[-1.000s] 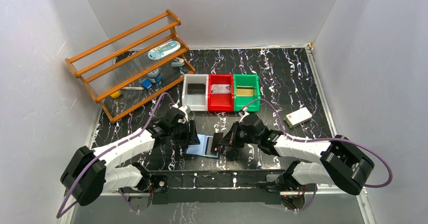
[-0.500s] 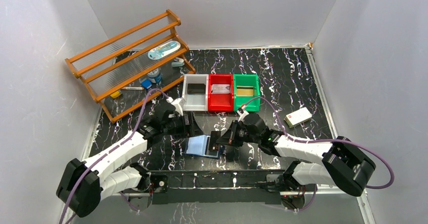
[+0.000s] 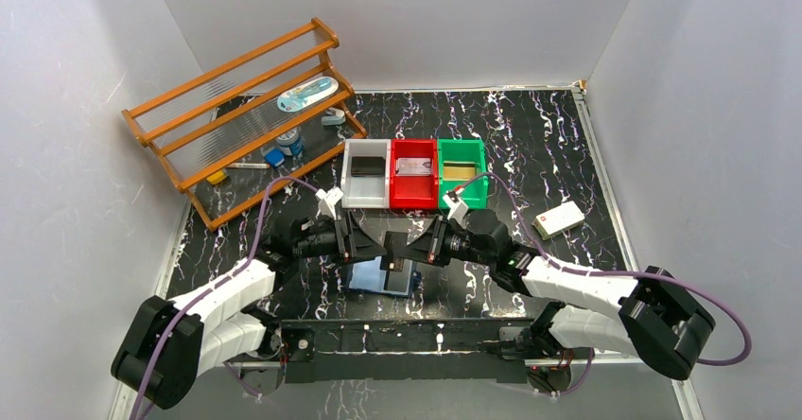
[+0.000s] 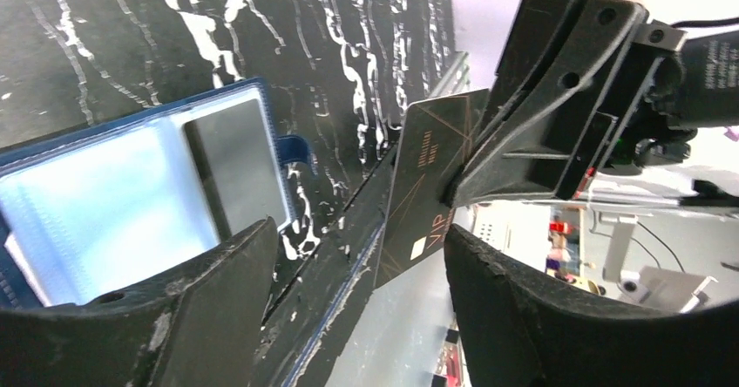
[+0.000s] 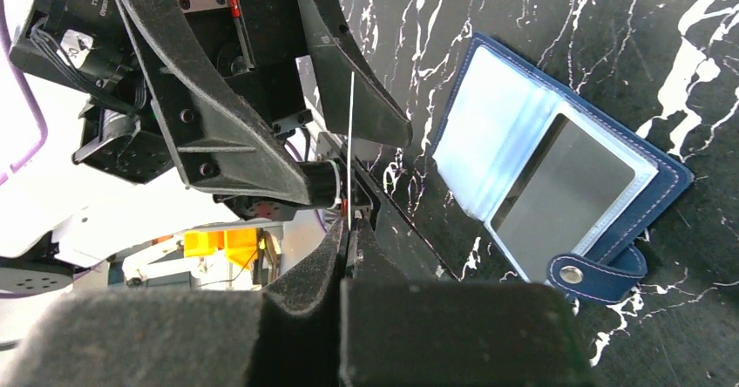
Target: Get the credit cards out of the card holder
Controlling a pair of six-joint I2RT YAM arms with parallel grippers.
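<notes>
The navy card holder [image 3: 378,276] lies open on the black marbled table, light blue inside facing up, with a silvery-grey credit card [image 4: 236,164] in one pocket. Above its right side my right gripper [image 3: 413,248] is shut on a black credit card [image 4: 424,193] marked VIP and holds it roughly flat. My left gripper [image 3: 375,247] faces it with jaws open, one finger [image 5: 353,73] on each side of the card's free end and apart from it. In the right wrist view the card [image 5: 350,134] shows as a thin line.
White [image 3: 366,191], red [image 3: 413,196] and green [image 3: 462,196] bins stand behind the grippers, holding a black, a silvery and a gold card. A white block [image 3: 558,219] lies at the right. A wooden rack [image 3: 241,122] with small items fills the back left.
My left gripper opened, lifted off the card holder and turned toward the right gripper. My right gripper raised the black card up and left, into the gap between the left jaws.
</notes>
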